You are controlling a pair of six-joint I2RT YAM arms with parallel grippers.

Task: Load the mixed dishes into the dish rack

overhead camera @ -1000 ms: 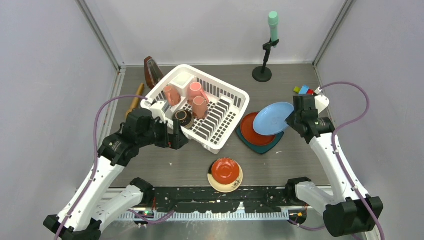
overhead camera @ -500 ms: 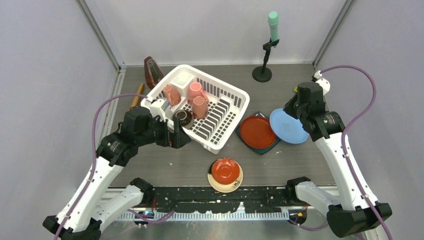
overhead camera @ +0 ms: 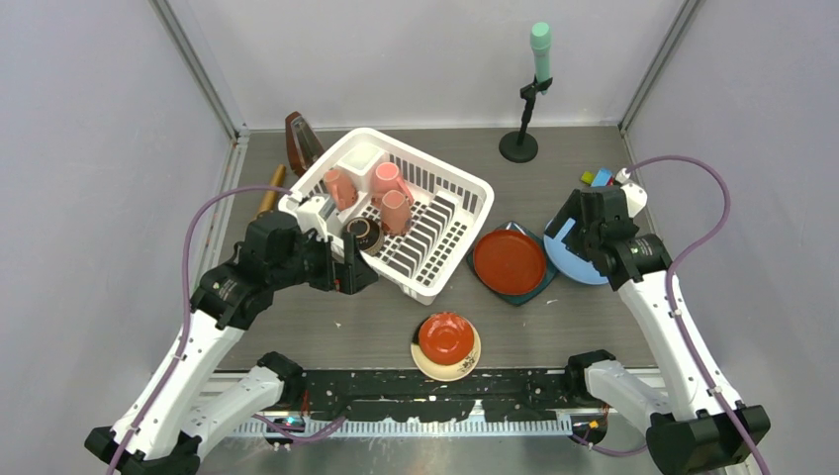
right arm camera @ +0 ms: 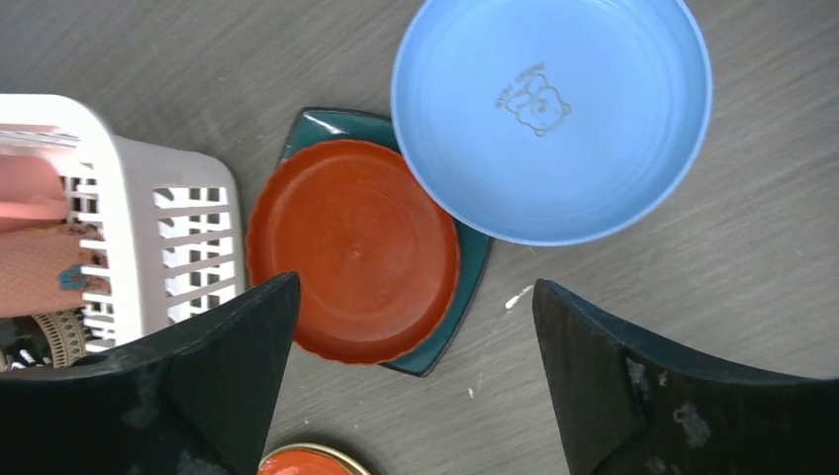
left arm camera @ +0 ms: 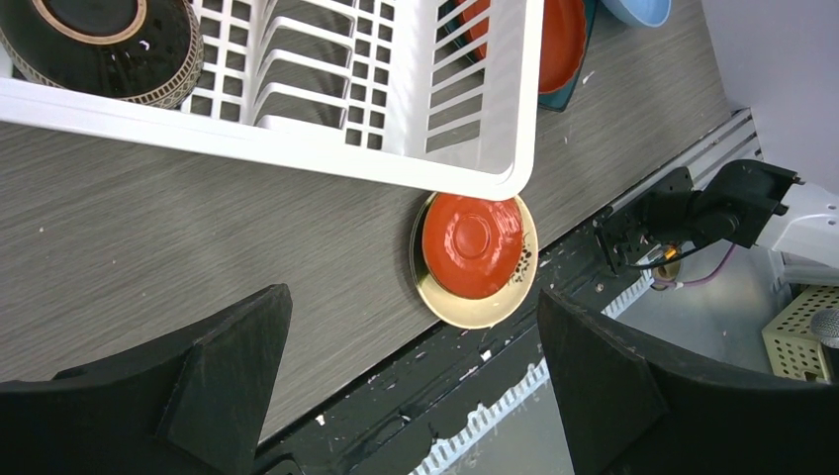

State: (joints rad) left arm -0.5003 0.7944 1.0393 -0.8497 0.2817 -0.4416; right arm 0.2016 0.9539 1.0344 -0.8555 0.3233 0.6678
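Right wrist: light blue plate (right arm camera: 551, 119) cut off at the top; top external: seemingly half hidden.

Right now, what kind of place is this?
Probably a robot test bench, not a kitchen: plain grey walls enclose the table, two arms are mounted at its near edge, and a dish rack stands on it.

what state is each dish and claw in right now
dish rack, holding pink mugs and brown bowl
light blue plate, flat on table, ungripped
red plate, stacked on dark teal plate, outside rack
red saucer, stacked on cream saucer, outside rack
left claw, open, empty
right claw, open, empty
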